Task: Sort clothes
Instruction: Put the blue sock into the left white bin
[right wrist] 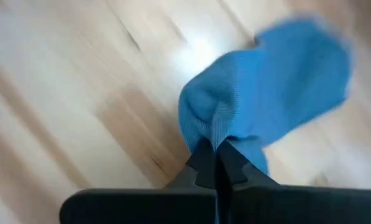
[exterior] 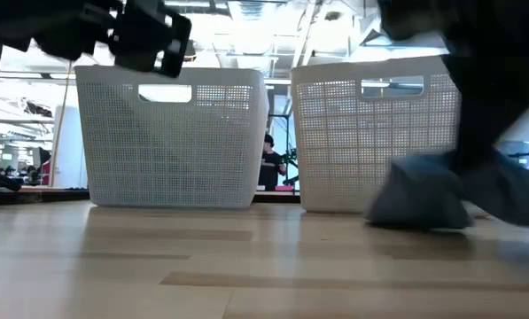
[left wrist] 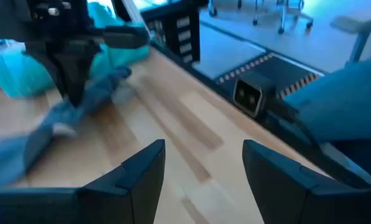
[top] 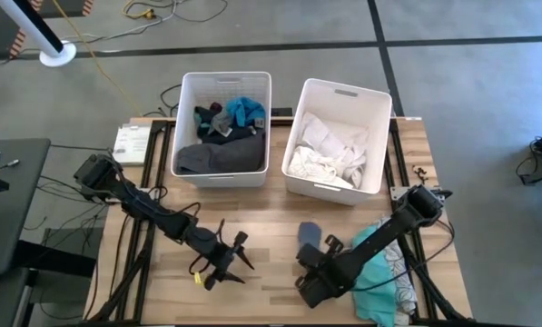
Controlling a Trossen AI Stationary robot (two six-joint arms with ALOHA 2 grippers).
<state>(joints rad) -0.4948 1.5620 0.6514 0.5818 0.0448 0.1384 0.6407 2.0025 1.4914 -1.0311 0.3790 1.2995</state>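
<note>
Right claw (right wrist: 217, 163): I pinch a fold of the blue garment (right wrist: 269, 93), my fingers closed tight on it, low over the worktop (top: 271, 272)
Blue garment: lies on the wood in front of the right bin (top: 336, 136), bunched where I grip it
Left claw (top: 237, 257): I hover above bare worktop with fingers spread, holding nothing
Left bin (top: 223, 127): dark, grey and blue clothes
Right bin: white clothes
Teal garment (top: 379, 268): on the worktop's right edge, beside my right arm
</note>
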